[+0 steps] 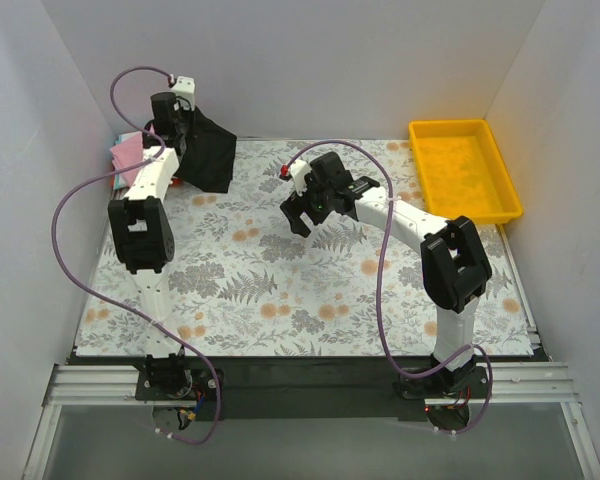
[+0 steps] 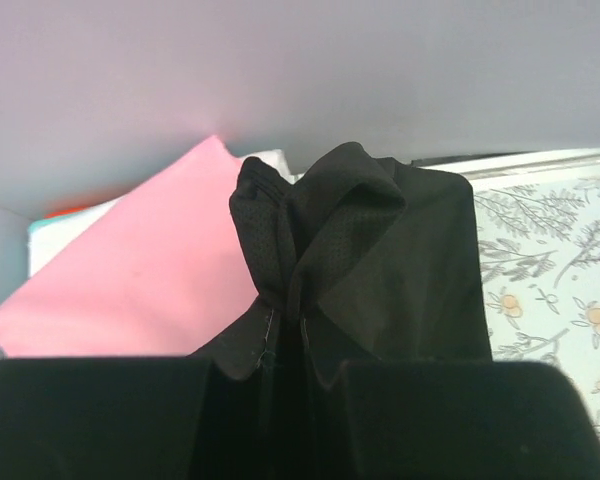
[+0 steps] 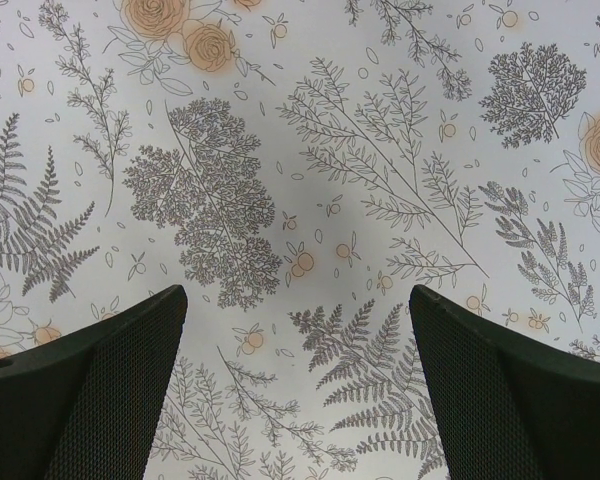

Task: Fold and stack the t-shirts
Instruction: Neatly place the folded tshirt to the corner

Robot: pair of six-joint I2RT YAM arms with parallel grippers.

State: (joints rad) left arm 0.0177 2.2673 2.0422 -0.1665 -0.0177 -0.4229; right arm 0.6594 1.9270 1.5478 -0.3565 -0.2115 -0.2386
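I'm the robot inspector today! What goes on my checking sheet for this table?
Surface: flowery tablecloth, lying flat.
Job's things: black shirt bunched and lifted, far left; pink shirt beside it.
Clutter: yellow tray, far right corner.
Grippers: left gripper shut on the black shirt; right gripper open above the tablecloth.
Cables: purple cables loop from both arms.
Surroundings: white walls.

No readable text, label, brand, number or sign in any view. Only print visible is the fern-and-flower pattern on the table cover, which has no lettering.
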